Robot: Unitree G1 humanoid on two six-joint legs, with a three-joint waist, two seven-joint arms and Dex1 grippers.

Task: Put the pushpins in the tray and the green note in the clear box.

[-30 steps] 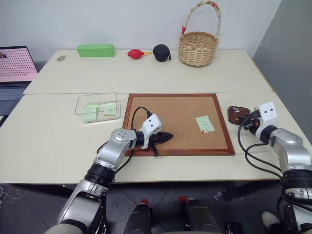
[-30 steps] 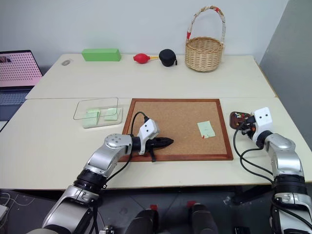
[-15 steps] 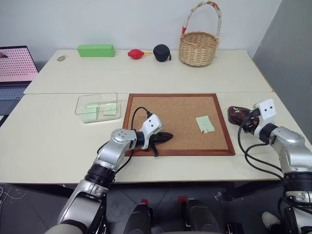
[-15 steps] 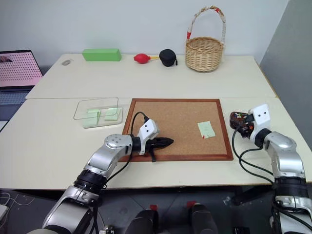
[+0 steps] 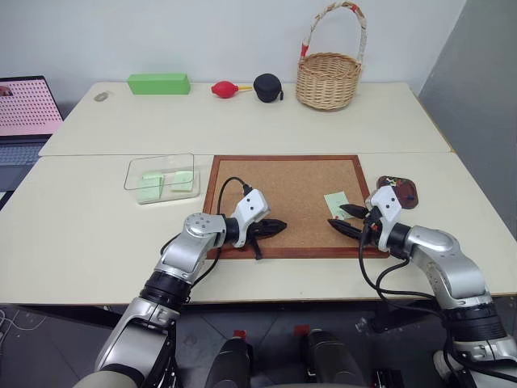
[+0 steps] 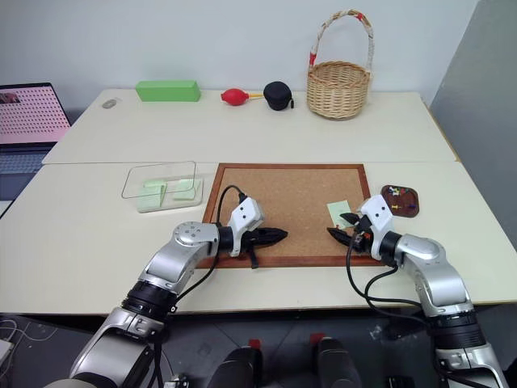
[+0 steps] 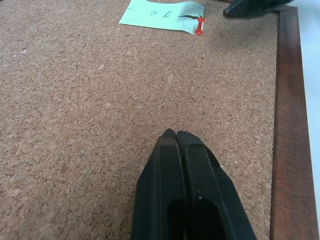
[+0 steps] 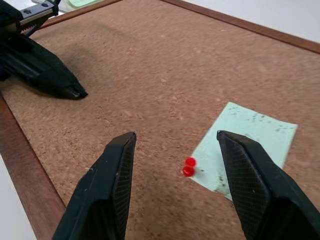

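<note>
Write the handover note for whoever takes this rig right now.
Left gripper: shut, empty, over the cork board.
Right gripper: open, empty, hovering by the green note.
The note is held to the board by one red pushpin.
Tray, right of the board, has several pins in it.
Clear box, left of the board, already holds green notes.
Left to do: pull the red pin, tray it, move the note to the box.
</note>
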